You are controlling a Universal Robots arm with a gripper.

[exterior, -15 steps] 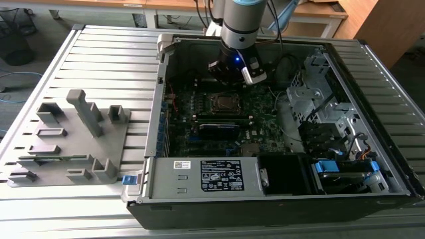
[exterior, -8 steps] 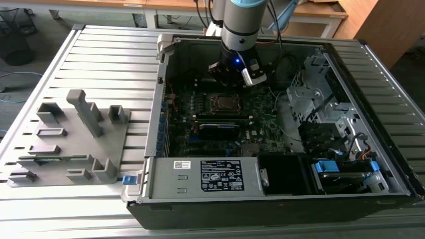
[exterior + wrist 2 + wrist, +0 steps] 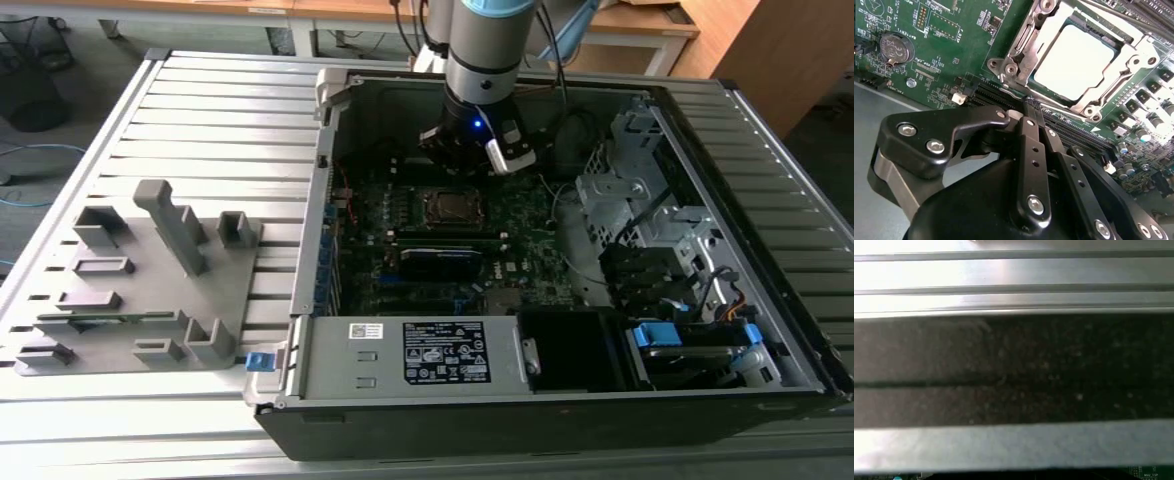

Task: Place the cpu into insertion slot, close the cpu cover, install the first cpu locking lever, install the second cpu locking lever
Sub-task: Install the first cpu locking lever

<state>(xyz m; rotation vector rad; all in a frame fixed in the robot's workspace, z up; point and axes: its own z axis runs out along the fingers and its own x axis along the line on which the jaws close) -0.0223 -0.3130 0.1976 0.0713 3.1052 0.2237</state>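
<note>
The cpu [image 3: 1074, 60] sits in the insertion slot [image 3: 454, 206] with the cpu cover [image 3: 1141, 50] down over it, so I judge the lever steps are in hand. My gripper [image 3: 1029, 115] hovers just beside the socket, fingers pinched together and empty — catching a lever calls for careful lining-up.

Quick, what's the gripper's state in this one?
Gripper: shut, nothing held, poised beside the cpu cover, which lies down over the cpu.

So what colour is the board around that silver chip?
Green, dotted with small silver and black parts. The board shows best in the second wrist view.
</note>
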